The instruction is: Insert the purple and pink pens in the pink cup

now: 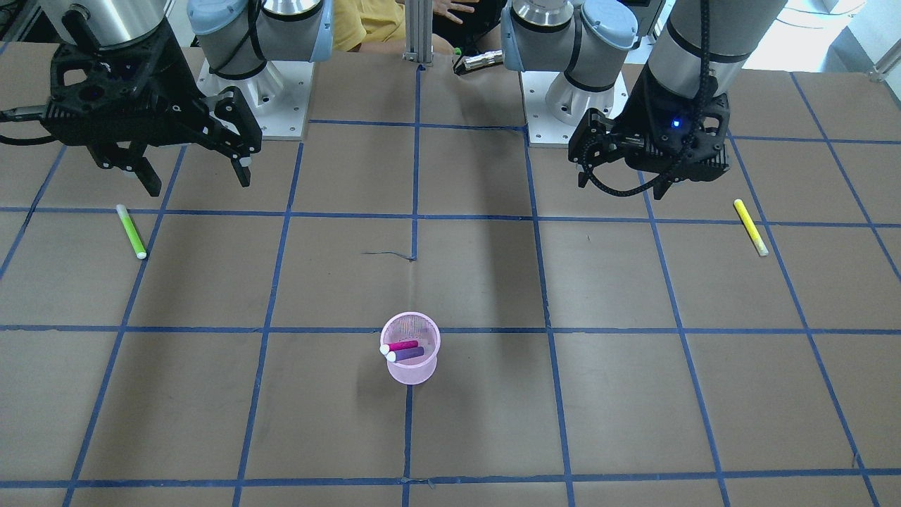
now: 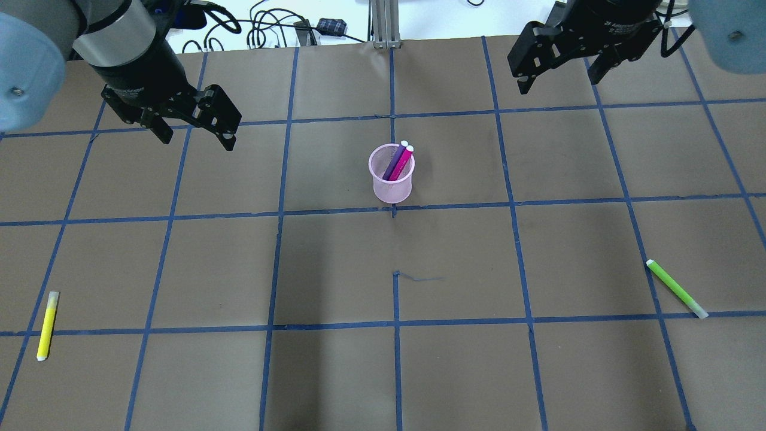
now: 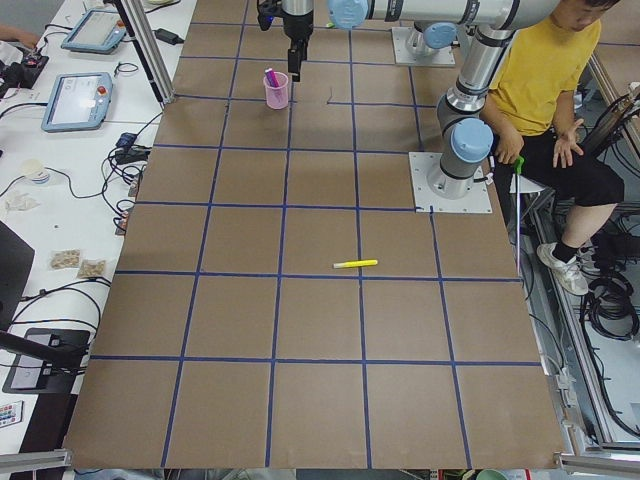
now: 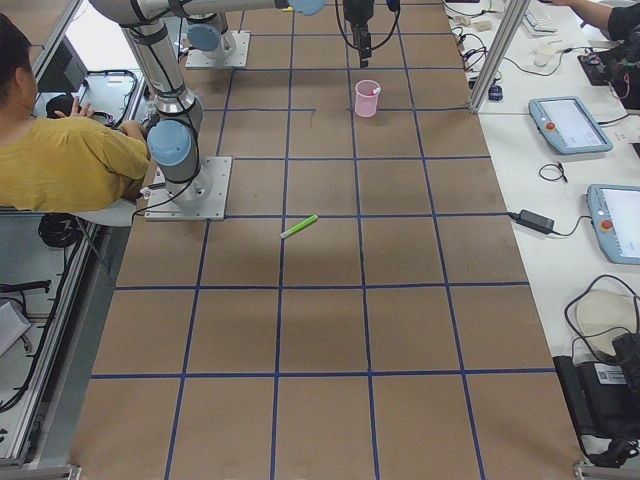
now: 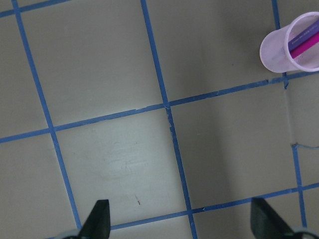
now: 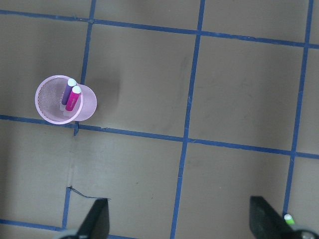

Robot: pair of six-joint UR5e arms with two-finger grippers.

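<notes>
Together, the purple pen (image 2: 394, 161) and pink pen (image 2: 405, 161) lean inside the pink cup (image 2: 392, 187), caps above its rim. The left gripper (image 2: 194, 136) and right gripper (image 2: 559, 82) hover well apart from the cup, on opposite sides, both spread wide and empty.

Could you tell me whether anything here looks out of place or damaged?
The pink cup stands upright holding the purple pen and pink pen; a small dark scratch and a broken blue grid line with a loose strand mar the table cover.

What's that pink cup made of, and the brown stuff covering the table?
Pink cup: fine mesh, probably coated metal or plastic; a grid pattern shows on its inner wall. Table cover: seemingly matte brown paper or card; no glare.
</notes>
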